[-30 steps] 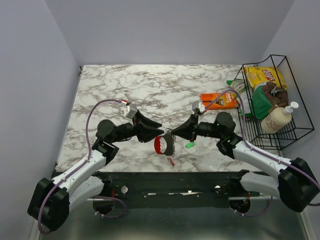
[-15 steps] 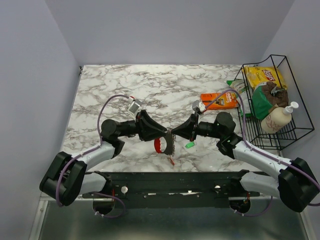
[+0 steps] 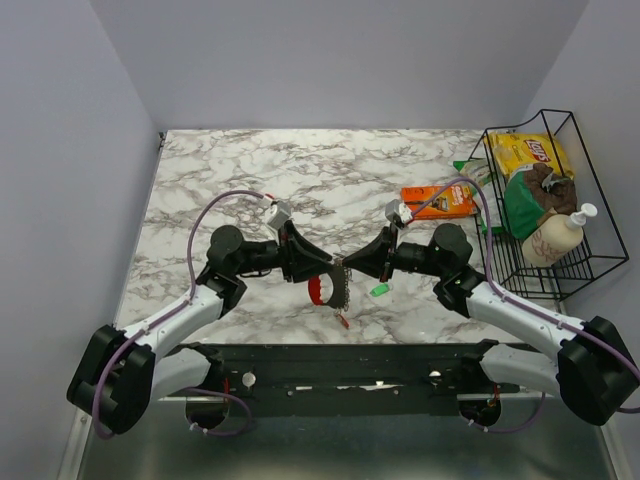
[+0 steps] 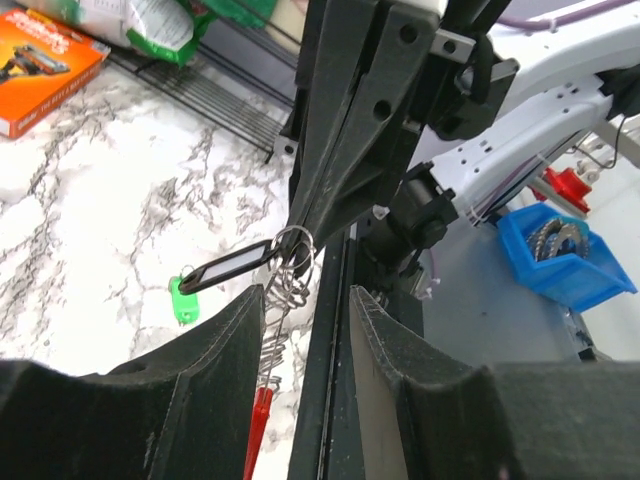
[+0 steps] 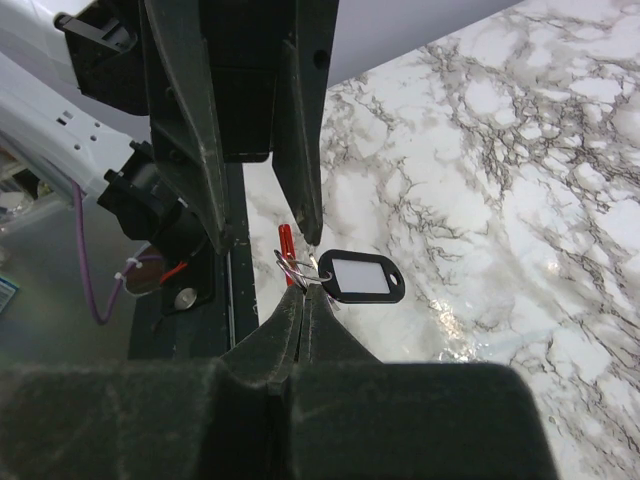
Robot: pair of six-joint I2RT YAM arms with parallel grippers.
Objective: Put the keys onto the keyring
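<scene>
My right gripper point(image 3: 347, 266) is shut on the small metal keyring point(image 5: 298, 268), held above the table near its front edge. A black tag with a white label point(image 5: 362, 277) and a silvery coil point(image 4: 280, 295) hang from the keyring point(image 4: 293, 243). A red key point(image 4: 255, 430) hangs below the coil; it also shows in the right wrist view point(image 5: 287, 246). My left gripper point(image 4: 306, 295) is open, its fingers either side of the coil just under the ring, touching nothing I can see. A green key point(image 3: 380, 290) tag lies on the marble under the right gripper. No yellow key shows.
A red curved strap point(image 3: 318, 290) hangs by the coil. An orange flat packet point(image 3: 438, 200) lies at the back right. A black wire basket point(image 3: 590, 265) with a chip bag, a green bag and a pump bottle stands at the right edge. The black mounting rail point(image 3: 350, 360) runs along the near edge.
My left arm has lowered and turned its open gripper slightly at the keyring. The right gripper has held still with the ring.
</scene>
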